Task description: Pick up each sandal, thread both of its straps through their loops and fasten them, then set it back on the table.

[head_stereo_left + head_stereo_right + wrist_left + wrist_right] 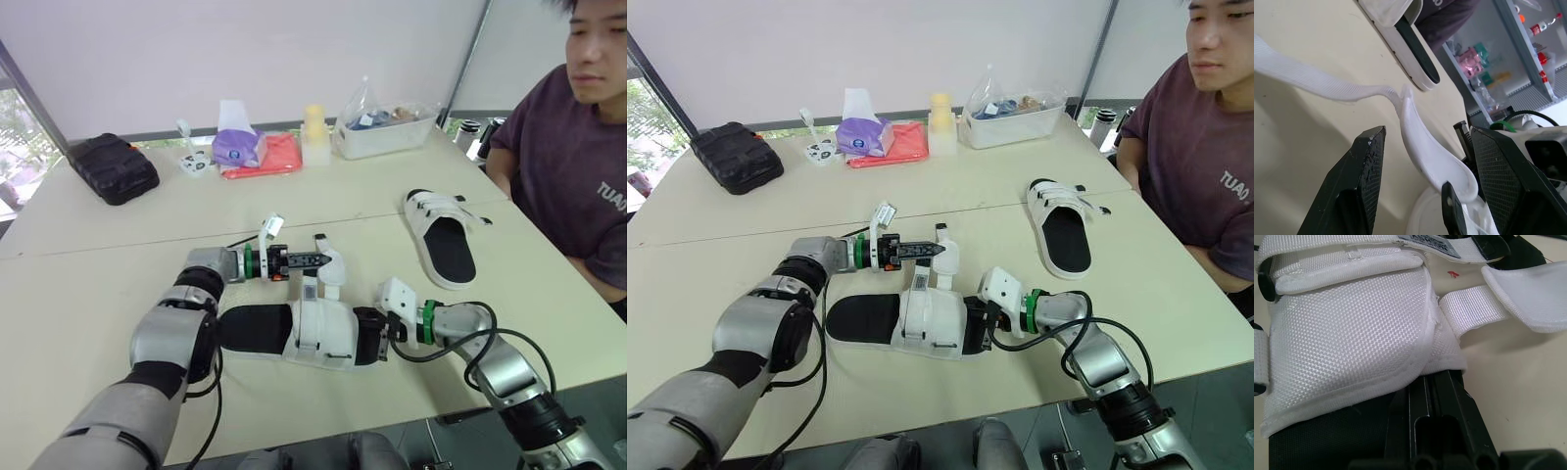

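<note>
the near sandal (294,333), white woven upper over a black footbed, is laid on the table (98,284). its loose strap (1430,156) is flanked by the left gripper's (323,260) spread fingers; the right gripper's (382,333) fingers are pressed together under the upper.

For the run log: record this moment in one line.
left gripper open around loose strap | right gripper at end of near sandal | far sandal on table
</note>
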You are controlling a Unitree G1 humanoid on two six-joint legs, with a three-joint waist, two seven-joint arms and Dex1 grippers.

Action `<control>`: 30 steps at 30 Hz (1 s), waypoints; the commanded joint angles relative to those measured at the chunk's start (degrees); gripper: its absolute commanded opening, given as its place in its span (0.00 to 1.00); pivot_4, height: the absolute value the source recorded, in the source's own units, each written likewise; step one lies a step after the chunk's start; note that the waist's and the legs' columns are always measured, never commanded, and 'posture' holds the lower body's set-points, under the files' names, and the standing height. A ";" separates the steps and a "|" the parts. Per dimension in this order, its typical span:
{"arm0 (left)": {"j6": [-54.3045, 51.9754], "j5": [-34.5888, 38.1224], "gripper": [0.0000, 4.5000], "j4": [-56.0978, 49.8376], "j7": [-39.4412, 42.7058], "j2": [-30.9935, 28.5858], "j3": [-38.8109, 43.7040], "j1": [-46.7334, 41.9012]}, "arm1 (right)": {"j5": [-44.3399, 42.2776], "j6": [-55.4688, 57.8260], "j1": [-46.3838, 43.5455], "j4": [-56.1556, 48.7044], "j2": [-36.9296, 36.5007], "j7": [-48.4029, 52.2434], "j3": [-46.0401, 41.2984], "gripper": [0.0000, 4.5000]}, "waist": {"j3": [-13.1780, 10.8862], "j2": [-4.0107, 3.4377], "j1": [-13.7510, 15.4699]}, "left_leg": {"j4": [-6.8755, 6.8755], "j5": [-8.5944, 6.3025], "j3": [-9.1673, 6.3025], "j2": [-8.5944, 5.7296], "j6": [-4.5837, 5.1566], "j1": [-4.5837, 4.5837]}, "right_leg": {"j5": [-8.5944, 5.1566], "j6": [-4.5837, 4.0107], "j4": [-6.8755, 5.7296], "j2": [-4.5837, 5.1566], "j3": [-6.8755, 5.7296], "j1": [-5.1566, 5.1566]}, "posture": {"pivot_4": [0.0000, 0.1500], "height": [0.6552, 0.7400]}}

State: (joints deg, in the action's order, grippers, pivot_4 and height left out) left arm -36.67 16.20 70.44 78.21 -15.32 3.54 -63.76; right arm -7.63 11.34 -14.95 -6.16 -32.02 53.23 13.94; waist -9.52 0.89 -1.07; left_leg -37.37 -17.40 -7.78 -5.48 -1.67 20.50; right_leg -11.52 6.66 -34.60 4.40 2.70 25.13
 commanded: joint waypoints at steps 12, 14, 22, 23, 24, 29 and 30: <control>-0.45 1.44 0.63 -0.58 -5.51 5.40 4.16 0.11 | 1.09 -0.45 -0.05 0.68 2.02 -0.63 1.75 0.00 | 0.01 0.01 -0.07 | -0.07 0.00 0.00 0.01 0.00 -0.03 | 0.00 -0.01 -0.13 -0.01 0.01 0.00 | 1.00 1.00; 1.22 3.66 0.63 1.75 -13.12 6.94 8.70 -1.08 | 1.25 -0.36 0.20 0.38 2.14 -0.82 1.84 0.00 | 0.01 0.01 0.02 | -0.11 -0.01 0.01 0.01 0.01 -0.06 | 0.00 -0.01 -0.21 -0.01 0.02 0.00 | 1.00 1.00; 7.49 4.57 0.63 5.50 -28.18 10.29 16.46 -3.56 | 1.68 0.48 2.40 -2.01 2.39 -2.36 2.15 0.00 | 0.01 0.02 0.26 | -0.29 -0.08 -0.02 0.01 0.12 -0.04 | -0.01 0.00 -0.40 -0.01 0.02 0.03 | 1.00 1.00; 8.06 4.26 0.63 5.68 -29.02 10.55 16.71 -3.69 | 1.70 0.61 2.65 -2.28 2.38 -2.59 2.12 0.00 | 0.01 0.02 0.26 | -0.30 -0.08 -0.01 0.01 0.12 -0.04 | -0.01 0.00 -0.40 -0.01 0.02 0.02 | 1.00 1.00; 8.47 4.11 0.63 5.83 -29.87 10.74 16.97 -3.79 | 1.73 0.79 2.85 -2.55 2.40 -2.79 2.10 0.00 | 0.01 0.02 0.29 | -0.31 -0.07 -0.01 0.00 0.12 -0.03 | -0.01 0.00 -0.41 -0.01 0.02 0.02 | 1.00 1.00; 10.46 2.01 0.63 6.36 -31.79 12.02 16.55 -4.29 | 2.18 1.44 4.12 -4.17 2.37 -3.88 2.04 0.00 | 0.01 0.02 0.31 | -0.33 -0.07 -0.01 0.00 0.10 -0.02 | -0.01 0.00 -0.42 0.00 0.02 0.02 | 1.00 1.00; 10.63 1.79 0.63 6.40 -32.05 12.10 16.64 -4.25 | 2.22 1.50 4.24 -4.31 2.37 -4.07 2.01 0.00 | 0.01 0.02 0.32 | -0.33 -0.07 0.00 -0.01 0.10 -0.02 | -0.01 0.00 -0.42 0.00 0.02 0.02 | 1.00 1.00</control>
State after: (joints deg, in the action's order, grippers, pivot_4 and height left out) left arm -26.91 18.46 76.91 46.19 -3.27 19.89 -66.09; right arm -5.73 12.15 -11.79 -9.49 -30.12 48.71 14.27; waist -9.51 0.91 -0.75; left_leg -37.71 -17.47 -7.78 -5.48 -1.57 20.48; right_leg -11.53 6.66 -35.02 4.40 2.72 25.15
